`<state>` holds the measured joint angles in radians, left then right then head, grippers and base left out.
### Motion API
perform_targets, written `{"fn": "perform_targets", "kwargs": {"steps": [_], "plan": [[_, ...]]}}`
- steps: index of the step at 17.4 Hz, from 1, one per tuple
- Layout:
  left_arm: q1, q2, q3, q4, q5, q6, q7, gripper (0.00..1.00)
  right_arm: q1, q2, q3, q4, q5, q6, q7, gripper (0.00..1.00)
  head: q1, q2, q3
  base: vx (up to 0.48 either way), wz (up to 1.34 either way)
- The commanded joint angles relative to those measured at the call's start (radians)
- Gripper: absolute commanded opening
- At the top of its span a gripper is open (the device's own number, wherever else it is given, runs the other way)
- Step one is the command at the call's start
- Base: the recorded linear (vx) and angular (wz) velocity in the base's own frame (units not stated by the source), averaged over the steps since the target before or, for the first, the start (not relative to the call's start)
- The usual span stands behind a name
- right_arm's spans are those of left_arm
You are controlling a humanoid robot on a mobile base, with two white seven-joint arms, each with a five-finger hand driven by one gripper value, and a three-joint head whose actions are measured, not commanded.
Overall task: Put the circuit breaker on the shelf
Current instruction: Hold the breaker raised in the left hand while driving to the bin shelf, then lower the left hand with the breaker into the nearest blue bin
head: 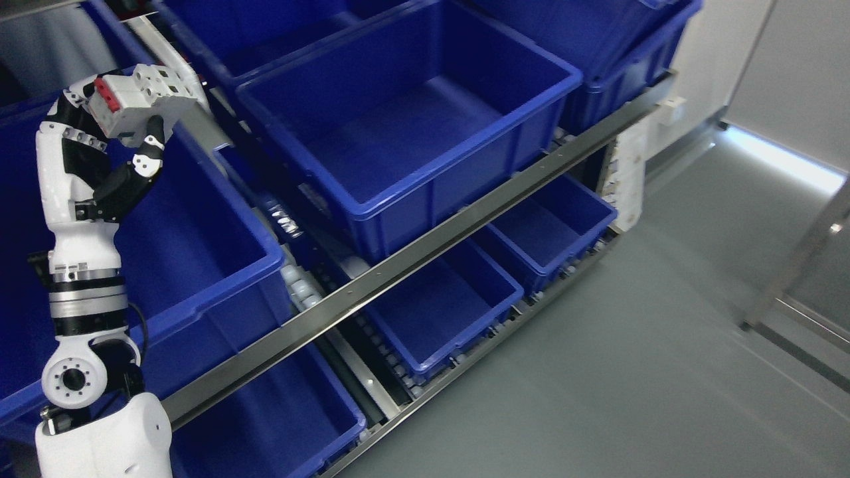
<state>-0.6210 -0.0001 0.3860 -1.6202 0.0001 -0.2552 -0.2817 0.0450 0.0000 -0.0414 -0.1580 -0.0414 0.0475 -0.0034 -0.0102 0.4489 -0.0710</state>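
My left hand, seen from the head camera, is raised at the picture's upper left, its fingers clamped around a circuit breaker. The breaker is a pale grey block with a red part at its left end, and I hold it tilted in the air, above the far rim of the big blue bin that fills the left side of the shelf. It touches nothing but my hand.

My white and black arm rises from the lower left corner, in front of that same bin.

Just right of the big blue bin, past a strip of white rollers, a second blue bin sits on the same tilted level, resting against the shelf's long metal rail. More blue bins stand behind it at the top edge.

Below the rail, three further blue bins sit on the lower level: one under the big blue bin, a middle one, and one farthest right.

A grey floor spreads out to the right of the shelf.

My right hand does not appear.
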Motion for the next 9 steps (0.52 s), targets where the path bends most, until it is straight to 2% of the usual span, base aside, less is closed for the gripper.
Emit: {"fn": "perform_targets", "kwargs": {"steps": [1,4,9], "plan": [[-0.035,0.054,-0.077,0.002,-0.032,0.152,0.003,0.14,0.001,-0.017,0.000,0.000,0.000,0.000,0.000,1.00,0.0000,0.000,0.000,0.000,0.69],[-0.095,0.084,-0.133,0.006,-0.061,0.281,0.003,0.14,-0.001,-0.017,0.000,0.000,0.000,0.000,0.000,1.00,0.0000,0.000,0.000,0.009,0.56],[-0.242,0.325,-0.329,0.172,-0.130,0.488,-0.028,0.14,-0.001,-0.017,0.000,0.000,0.000,0.000,0.000,1.00,0.0000,0.000,0.000,0.004,0.15]]}}
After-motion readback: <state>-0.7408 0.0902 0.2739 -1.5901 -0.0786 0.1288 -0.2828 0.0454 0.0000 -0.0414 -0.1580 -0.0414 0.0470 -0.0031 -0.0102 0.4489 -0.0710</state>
